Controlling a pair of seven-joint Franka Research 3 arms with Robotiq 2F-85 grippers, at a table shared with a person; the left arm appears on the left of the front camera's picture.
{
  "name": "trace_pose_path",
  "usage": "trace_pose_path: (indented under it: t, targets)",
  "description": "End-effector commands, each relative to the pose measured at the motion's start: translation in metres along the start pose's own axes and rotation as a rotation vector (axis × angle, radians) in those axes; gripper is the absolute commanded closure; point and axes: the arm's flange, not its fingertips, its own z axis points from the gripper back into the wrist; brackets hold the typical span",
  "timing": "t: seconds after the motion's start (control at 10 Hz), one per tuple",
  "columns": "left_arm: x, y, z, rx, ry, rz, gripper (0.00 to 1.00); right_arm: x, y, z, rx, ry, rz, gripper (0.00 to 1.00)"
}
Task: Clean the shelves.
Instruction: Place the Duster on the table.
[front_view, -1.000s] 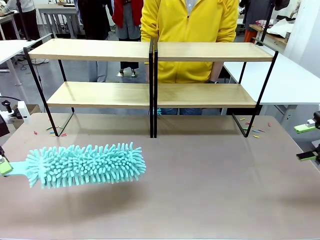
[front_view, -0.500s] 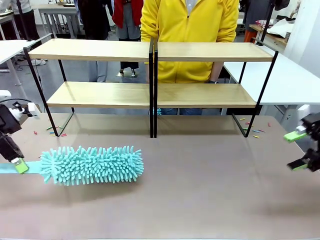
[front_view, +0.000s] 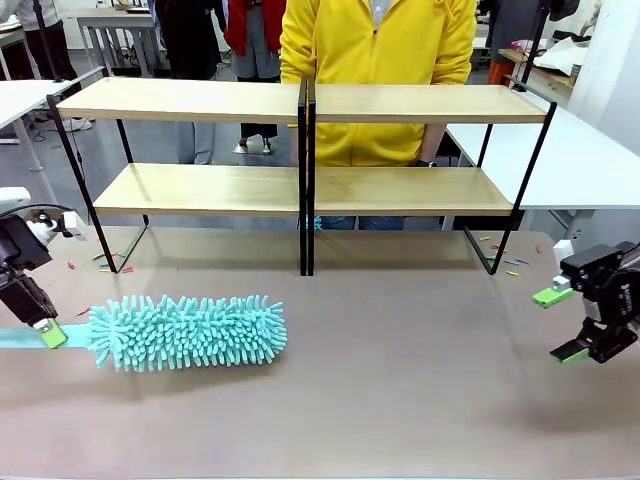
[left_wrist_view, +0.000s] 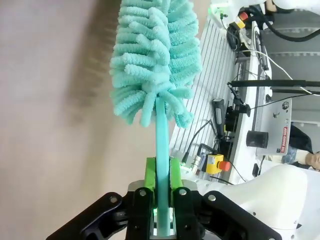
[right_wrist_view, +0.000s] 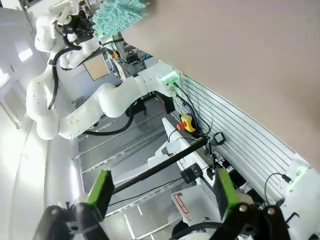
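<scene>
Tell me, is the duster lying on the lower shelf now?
No, the duster is down at the table in front of the shelves, its handle held by the left pincer.

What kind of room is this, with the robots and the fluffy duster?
Probably a robotics lab or test workshop. Two robot arms share a table with a person in a yellow jacket; the left gripper holds a teal duster before wooden shelves, and white work tables stand around.
</scene>
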Motion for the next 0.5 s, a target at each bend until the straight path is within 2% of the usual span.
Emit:
trace_pose_path:
  t: [0.0,0.1,0.2,0.3,0.4]
  targets:
    - [-0.003,-0.002,-0.003,0.012,0.011,-0.018,0.88,-0.009,0.002,0.007,0.031,-0.011,0.042,0.0]
    - [-0.002,0.0,-0.005,0.035,0.039,-0.013,0.31,-0.009,0.002,0.007,0.031,-0.011,0.042,0.0]
    - [-0.002,-0.001,-0.002,0.056,0.022,-0.008,0.31,-0.009,0.002,0.007,0.031,-0.011,0.042,0.0]
    - [-0.003,-0.003,0.003,0.074,0.003,-0.005,0.0,-0.009,0.002,0.007,0.031,-0.011,0.042,0.0]
    - [-0.006,-0.006,0.011,0.108,-0.033,-0.012,0.27,-0.007,0.004,0.007,0.014,-0.014,0.017,0.0]
